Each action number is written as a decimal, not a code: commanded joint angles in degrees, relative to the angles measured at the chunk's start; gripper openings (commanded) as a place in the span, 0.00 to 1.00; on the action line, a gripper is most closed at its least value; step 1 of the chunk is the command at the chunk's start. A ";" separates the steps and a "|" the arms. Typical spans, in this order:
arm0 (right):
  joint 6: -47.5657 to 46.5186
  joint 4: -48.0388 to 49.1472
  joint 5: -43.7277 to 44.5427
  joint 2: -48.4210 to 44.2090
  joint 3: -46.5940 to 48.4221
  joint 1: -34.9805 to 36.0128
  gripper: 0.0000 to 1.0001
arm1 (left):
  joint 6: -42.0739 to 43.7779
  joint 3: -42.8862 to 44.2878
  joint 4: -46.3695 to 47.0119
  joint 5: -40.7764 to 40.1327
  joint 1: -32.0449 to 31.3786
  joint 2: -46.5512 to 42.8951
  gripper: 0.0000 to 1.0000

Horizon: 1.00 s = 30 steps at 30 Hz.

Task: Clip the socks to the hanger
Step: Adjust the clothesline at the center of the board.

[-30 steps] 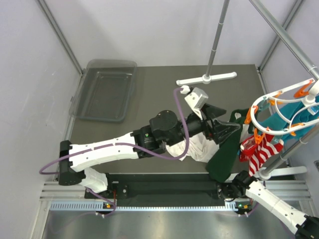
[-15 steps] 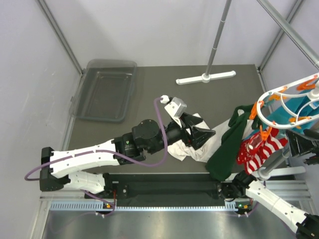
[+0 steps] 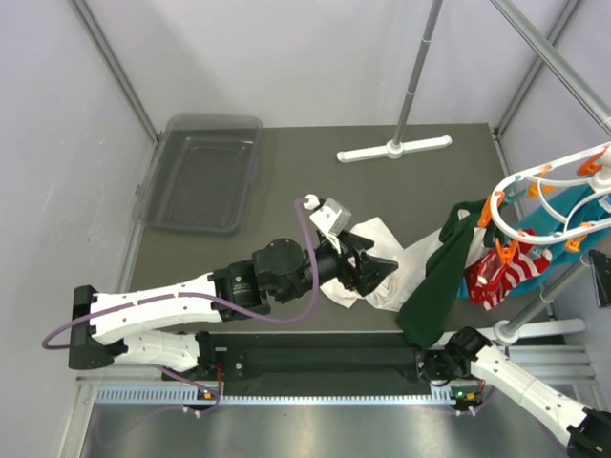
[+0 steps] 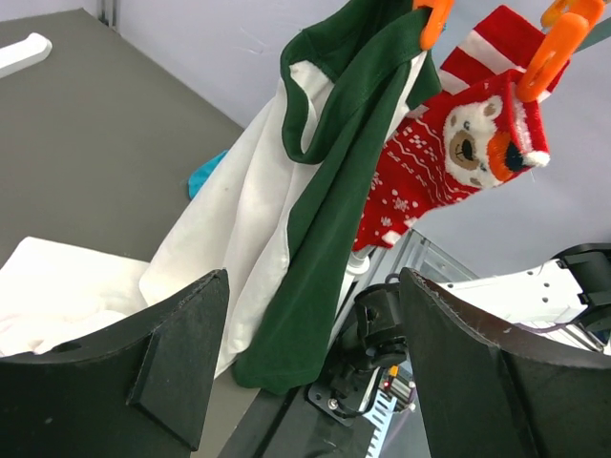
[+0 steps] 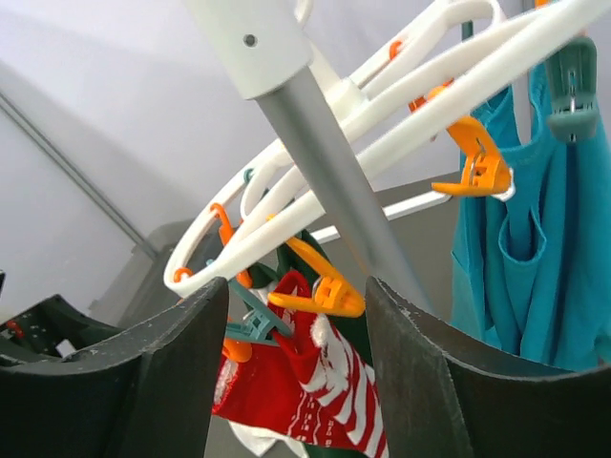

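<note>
The white oval hanger (image 3: 549, 196) with orange clips hangs at the right. Both red socks (image 3: 501, 277) hang from its near-left clips. In the left wrist view the snowflake sock (image 4: 420, 181) and the striped sock (image 4: 496, 43) dangle under orange clips (image 4: 563, 38). In the right wrist view the socks (image 5: 305, 391) hang under the hanger ring (image 5: 382, 143). My left gripper (image 3: 377, 267) is open and empty over the white cloth (image 3: 396, 258), left of the socks. My right gripper (image 5: 296, 363) is open and empty, close below the hanger; only its edge (image 3: 601, 277) shows from above.
A dark green cloth (image 3: 439, 281) hangs from the hanger down to the table, and a teal cloth (image 3: 582, 205) hangs further right. A clear plastic tray (image 3: 200, 172) lies at the back left. A white rail base (image 3: 396, 150) with its pole stands at the back. A slanted metal pole (image 3: 549, 286) rises by the hanger.
My left arm has pulled back left and toward the near edge, away from the green cloth. The hanger has swung, and my right gripper has slid toward the right edge.
</note>
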 commanded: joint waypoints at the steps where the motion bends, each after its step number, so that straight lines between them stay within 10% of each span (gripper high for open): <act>1: 2.72 -6.15 -0.64 -0.55 0.98 0.59 0.60 | -0.91 -0.69 1.49 -0.07 -0.09 -1.55 0.76; 23: -6.68 8.58 19.75 -3.45 -19.57 4.09 0.66 | -3.72 -2.18 0.35 1.16 -0.09 -1.55 0.75; 30: -4.67 12.99 25.64 -8.02 -23.62 12.35 0.21 | -4.69 -2.18 0.08 1.60 -0.09 -1.02 0.75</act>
